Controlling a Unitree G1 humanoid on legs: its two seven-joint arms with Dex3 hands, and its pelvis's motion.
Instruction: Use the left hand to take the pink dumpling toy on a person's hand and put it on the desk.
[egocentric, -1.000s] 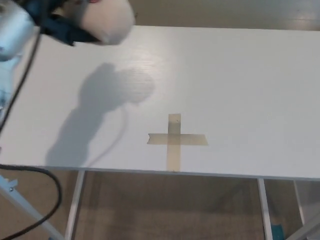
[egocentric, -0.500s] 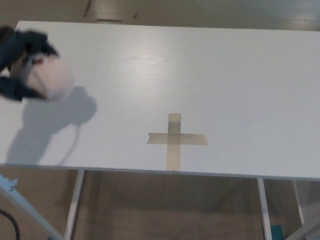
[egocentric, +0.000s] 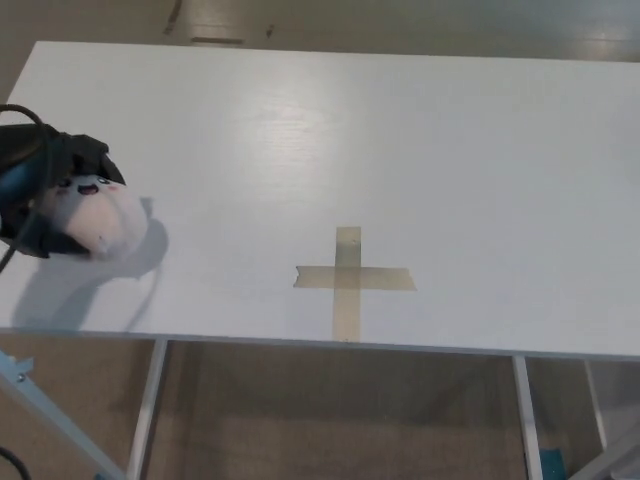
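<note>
The pink dumpling toy (egocentric: 95, 215), pale pink with a small face on top, is at the left side of the white desk (egocentric: 400, 150), low over its surface or resting on it; I cannot tell which. My black left hand (egocentric: 45, 195) is shut on it from the left, fingers wrapped around its back and underside. Its shadow lies just to the right of the toy. No person's hand shows. My right hand is out of the picture.
A cross of tan tape (egocentric: 350, 280) is stuck near the desk's front edge, at the middle. White desk legs (egocentric: 145, 420) and a wooden floor show below the front edge. A black cable (egocentric: 20, 115) loops by my left wrist.
My left hand has carried the toy down from the top left and lowered it toward the desk's left side. The shadow has shrunk and closed in under the toy.
</note>
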